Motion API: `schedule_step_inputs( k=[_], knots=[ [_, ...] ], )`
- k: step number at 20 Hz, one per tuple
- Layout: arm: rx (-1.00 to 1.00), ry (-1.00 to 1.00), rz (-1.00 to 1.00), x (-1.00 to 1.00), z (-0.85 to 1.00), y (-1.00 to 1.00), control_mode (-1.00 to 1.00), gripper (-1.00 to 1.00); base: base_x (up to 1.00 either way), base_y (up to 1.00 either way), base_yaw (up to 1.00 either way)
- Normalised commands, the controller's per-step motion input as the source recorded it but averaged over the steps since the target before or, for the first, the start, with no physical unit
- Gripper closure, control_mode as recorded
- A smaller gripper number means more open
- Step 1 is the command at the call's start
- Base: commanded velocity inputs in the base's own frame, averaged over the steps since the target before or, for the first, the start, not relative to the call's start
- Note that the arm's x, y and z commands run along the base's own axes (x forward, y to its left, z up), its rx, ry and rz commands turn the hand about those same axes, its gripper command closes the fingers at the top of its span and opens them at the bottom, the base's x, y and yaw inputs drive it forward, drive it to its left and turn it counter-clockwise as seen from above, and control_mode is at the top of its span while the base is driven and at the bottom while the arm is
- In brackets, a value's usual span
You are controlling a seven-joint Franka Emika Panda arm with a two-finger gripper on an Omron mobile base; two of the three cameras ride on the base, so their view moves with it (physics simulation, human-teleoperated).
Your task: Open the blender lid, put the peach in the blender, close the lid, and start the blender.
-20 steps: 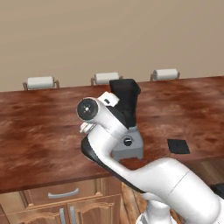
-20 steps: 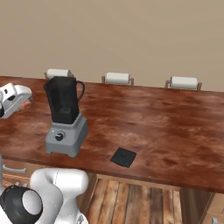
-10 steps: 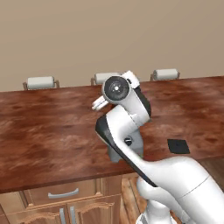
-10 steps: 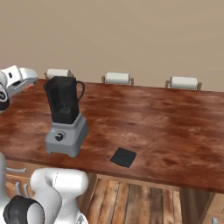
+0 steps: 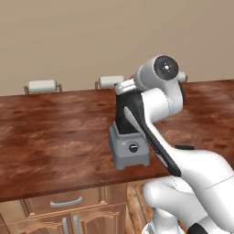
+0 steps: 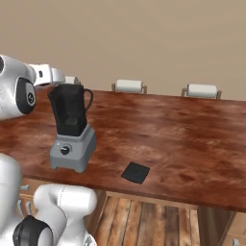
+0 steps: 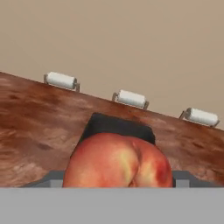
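We see the blender (image 6: 72, 129) standing on the brown wooden counter (image 6: 182, 139), close to the front edge. It has a grey box at the bottom with a round black knob (image 6: 65, 150) on the front, and a tall dark jar on top. The top of the jar looks open. The blender lid (image 6: 135, 172) is a small flat black square, and it lies on the counter to the side of the blender, near the front edge and apart from the blender. In the left base view the big white arm (image 5: 155, 96) bends up in front of the blender and hides most of the jar, so there we mostly see the grey bottom part (image 5: 129, 148). In the hand view the peach (image 7: 119, 161) is very big and close to us. It is round, orange and red with a bit of yellow. It sits right at the bottom of that view, where the gripper is, so we think the gripper is holding it, but the peach covers the tips and we cannot tell how far apart they are. Behind the peach we see the dark open top of the jar (image 7: 116, 127), so the peach is up above the blender and near it. Three white chair backs (image 7: 130, 99) stand along the far side of the counter, in front of a plain tan wall (image 6: 144, 38).
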Motion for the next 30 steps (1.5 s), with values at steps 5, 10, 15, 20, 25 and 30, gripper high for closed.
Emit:
schedule_step_inputs(
  k=[5, 10, 15, 20, 25, 30],
  knots=[
    [0.31, 0.1, 0.0, 0.46, 0.01, -0.35, -1.0, 1.0, 0.0, 0.0, 0.0],
    [0.18, 0.19, 0.0, 0.54, -0.04, -0.19, -1.0, 1.0, 0.0, 0.0, 0.0],
    [0.03, 0.25, 0.0, 0.57, -0.26, 0.0, -1.0, 1.0, 0.0, 0.0, 0.0],
    [-0.05, 0.25, 0.0, 0.44, -0.4, 0.08, -1.0, 1.0, 0.0, 0.0, 0.0],
    [-0.05, 0.16, 0.0, 0.28, -0.28, 0.08, -1.0, 1.0, 0.0, 0.0, 0.0],
    [-0.04, 0.04, 0.0, 0.01, -0.18, 0.07, -1.0, 1.0, 0.0, 0.0, 0.0]
  ],
)
